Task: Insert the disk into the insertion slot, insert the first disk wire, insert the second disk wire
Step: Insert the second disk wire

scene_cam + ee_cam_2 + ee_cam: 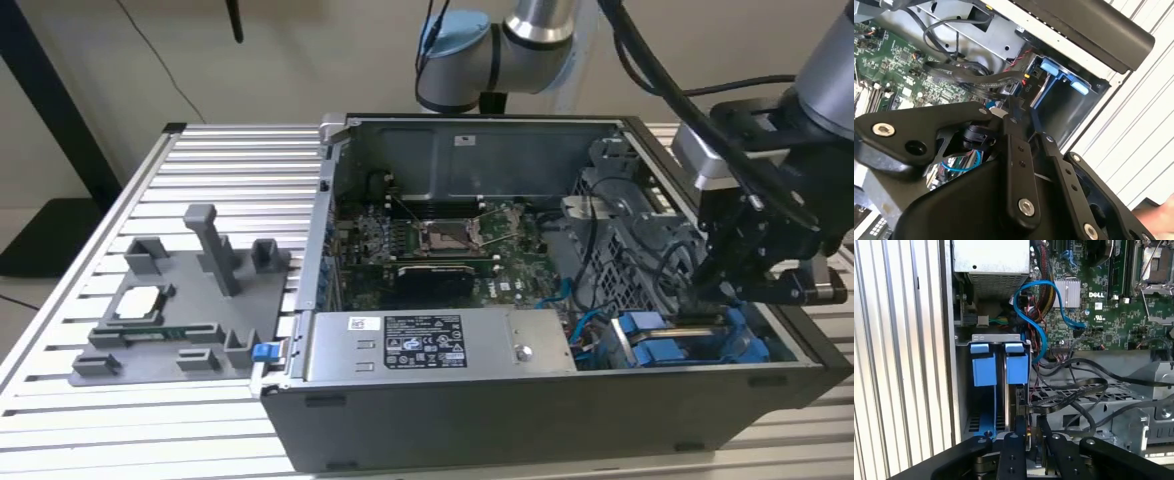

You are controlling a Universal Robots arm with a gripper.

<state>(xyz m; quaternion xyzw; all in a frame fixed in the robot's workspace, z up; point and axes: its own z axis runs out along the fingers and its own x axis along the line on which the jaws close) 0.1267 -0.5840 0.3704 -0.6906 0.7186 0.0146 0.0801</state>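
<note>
The disk (1017,369) stands on edge in the insertion slot (960,390), the grey drive bay at the case's front corner, with its blue carrier end showing. In the exterior view the blue carrier (654,350) sits low on that view's right, just below my gripper (727,300). A flat black disk wire (1069,396) runs across the metal cage to the disk's rear edge. My gripper (1031,421) stands over that end, fingers close together and shut on the wire's connector. The second wrist view has the gripper (1026,126) beside the black wire (984,80).
A second blue carrier (983,369) sits next to the disk. A blue data cable (1054,295) loops over the motherboard (441,240). The labelled power-supply box (441,342) lies along the case front. A grey parts fixture (174,300) stands on the slatted table.
</note>
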